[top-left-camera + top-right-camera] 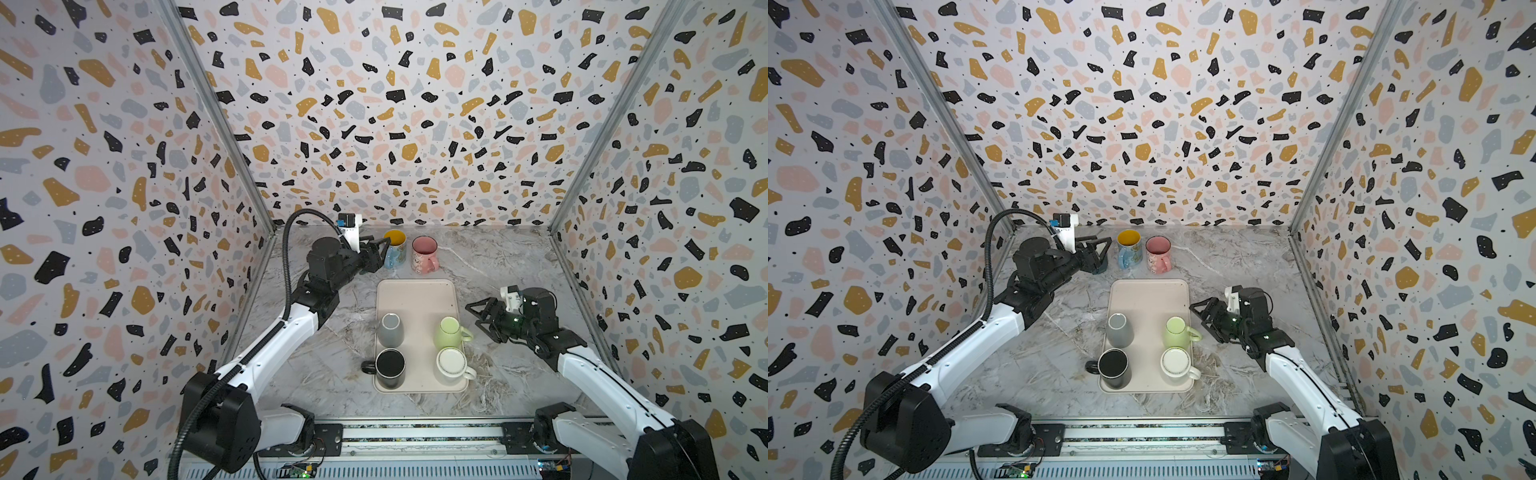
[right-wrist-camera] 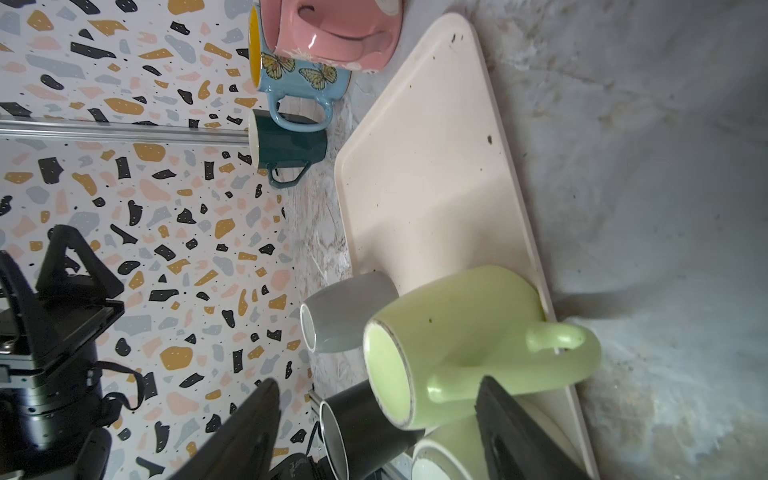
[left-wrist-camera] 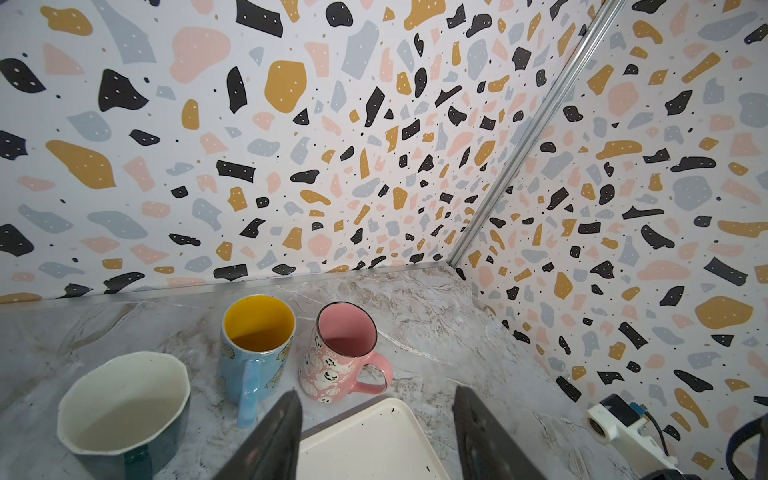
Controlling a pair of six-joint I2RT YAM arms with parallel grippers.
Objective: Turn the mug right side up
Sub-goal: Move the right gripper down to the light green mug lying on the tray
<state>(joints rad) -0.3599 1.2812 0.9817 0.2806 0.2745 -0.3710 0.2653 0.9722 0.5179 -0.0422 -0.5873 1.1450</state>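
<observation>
Shows green mug (image 1: pixel 449 332) inverted on tray (image 1: pixel 415 299), right side, handle facing right gripper (image 1: pixel 473 316), spread and empty just beside. Left gripper (image 1: pixel 380 255) likewise spread, far back. Likely glazed ceramic: rigid, weighty, slick, chippable; grasp handle or wall.

No brand, number or sign can be read anywhere in these views. The pink mug (image 3: pixel 332 370) carries a little pale lettering among its printed ghost faces, seen from the left wrist camera, but it is too small and blurred to make out.
</observation>
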